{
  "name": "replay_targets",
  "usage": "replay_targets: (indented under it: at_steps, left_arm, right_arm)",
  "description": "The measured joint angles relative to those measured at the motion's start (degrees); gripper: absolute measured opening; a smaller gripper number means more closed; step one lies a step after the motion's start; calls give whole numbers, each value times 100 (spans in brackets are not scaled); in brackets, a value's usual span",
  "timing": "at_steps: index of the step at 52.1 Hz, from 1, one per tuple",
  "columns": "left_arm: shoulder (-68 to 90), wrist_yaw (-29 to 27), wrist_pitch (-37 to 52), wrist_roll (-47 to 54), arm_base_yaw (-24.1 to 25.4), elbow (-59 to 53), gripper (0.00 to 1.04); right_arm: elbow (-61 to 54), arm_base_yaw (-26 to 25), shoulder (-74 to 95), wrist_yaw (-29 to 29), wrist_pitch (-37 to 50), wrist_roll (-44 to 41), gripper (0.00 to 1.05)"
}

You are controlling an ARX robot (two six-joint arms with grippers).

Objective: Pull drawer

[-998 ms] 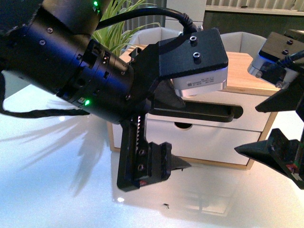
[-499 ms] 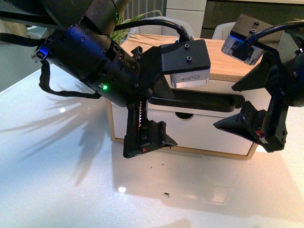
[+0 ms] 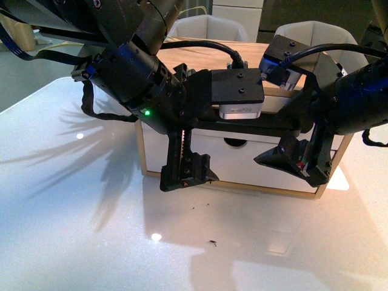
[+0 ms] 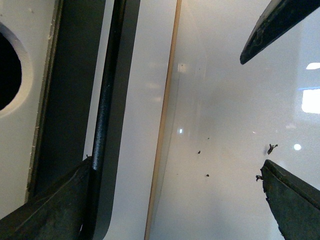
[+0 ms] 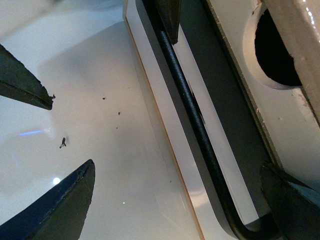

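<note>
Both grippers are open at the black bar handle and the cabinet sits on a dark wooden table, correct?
Not dark wood: the front view shows a glossy white table. Otherwise right: left gripper and right gripper are open at the black bar handle.

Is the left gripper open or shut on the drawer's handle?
Open: the left gripper holds its fingers wide apart, one by the handle, the other over the table.

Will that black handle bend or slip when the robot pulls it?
The handle looks like a stiff bar, so it likely won't bend. Its surface looks slightly rough, so it should grip fairly well. The cabinet sits on a glossy table, so it might slide along instead.
</note>
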Motion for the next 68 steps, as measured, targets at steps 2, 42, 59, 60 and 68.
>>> replay_targets:
  at_steps: [2,42,59,60,68]
  left_arm:
    - [17,-9,2,9,0,0,97]
    - [-494,35,-776,791,-17,-555,97]
    - [-1388,284,-835,1150,33,-1738,97]
    - [-1432,302,-807,1158,42,-1803,97]
    - [-1882,682,254,737,90,-2498,97]
  right_arm:
    - [17,4,35,4,15,0,96]
    - [-496,127,-326,-293,-697,-391,96]
    - [-1530,433,-1196,-527,-732,-450,96]
    - [-1574,450,-1239,-531,-715,-437,96]
    - [-1869,413,-1655,-623,-66,-44,96]
